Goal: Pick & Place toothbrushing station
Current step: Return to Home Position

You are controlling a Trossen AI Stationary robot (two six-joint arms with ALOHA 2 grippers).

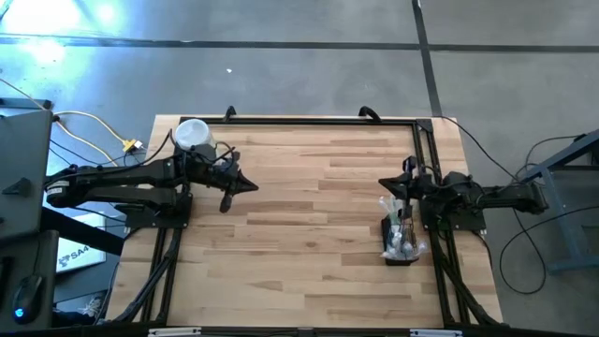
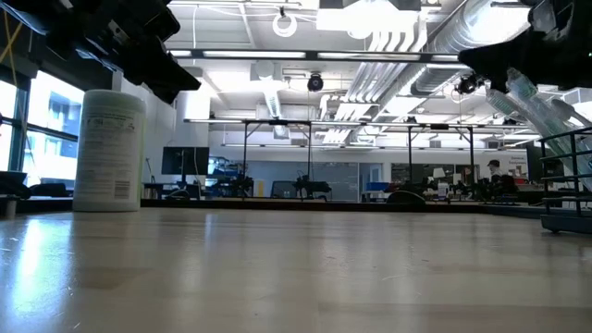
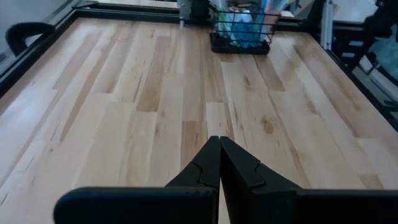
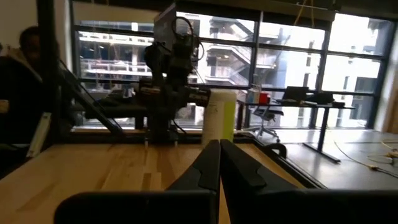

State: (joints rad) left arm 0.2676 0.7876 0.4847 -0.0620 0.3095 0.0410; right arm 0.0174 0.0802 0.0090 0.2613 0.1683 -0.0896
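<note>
Toothbrushes (image 1: 401,232) in the holder (image 3: 241,38), looks done
Right gripper (image 4: 219,144) beside it, left gripper (image 3: 219,142) well away, both pinched together, nothing left to carry.

Bright ceiling lights (image 2: 370,18); daylit windows (image 4: 280,56), possibly backlighting.

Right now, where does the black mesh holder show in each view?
High view: black mesh holder at the table's right edge, beside the right arm.
Low view: far right edge, cut off.
Left wrist view: top centre, across the table.
Right wrist view: not in it.
Shared landmark: the white canister, in high, low and right wrist views.
</note>
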